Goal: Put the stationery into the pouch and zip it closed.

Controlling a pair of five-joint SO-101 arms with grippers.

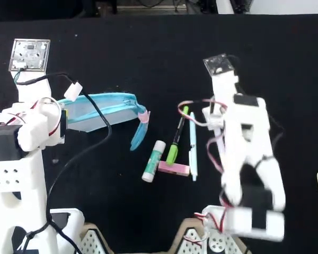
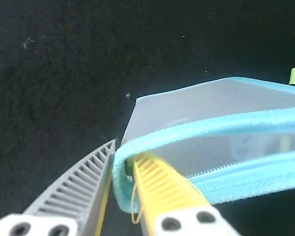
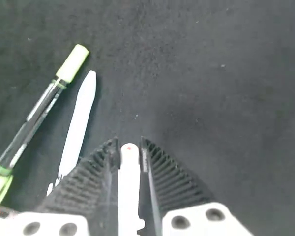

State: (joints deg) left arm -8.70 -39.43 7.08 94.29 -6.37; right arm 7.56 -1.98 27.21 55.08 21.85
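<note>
Stationery is seen between the two arms, on the black table (image 1: 148, 47). A glue stick (image 1: 153, 160) is laid slantwise, and a pink eraser (image 1: 174, 169) is set just beside it, at the near end of a green pen (image 1: 176, 140). A white pen (image 1: 192, 145) is laid alongside the green pen, close and almost parallel.

Just beyond the pens' side, the right gripper (image 3: 129, 143) is held low over the cloth. Its fingers are pressed together on a white stick (image 3: 129, 182) with a small red mark at its tip; what the stick is cannot be told.

Farther out and to the left, well apart from the loose stationery, the pouch (image 1: 103, 110) is found, translucent with pale blue trim and its zip undone. Its zip strap (image 1: 139, 129) is trailed toward the glue stick. The pouch's end is pinched by the left gripper (image 2: 124, 152): the yellow finger (image 2: 162, 191) is placed inside the mouth and the grey finger (image 2: 83, 191) outside.
</note>
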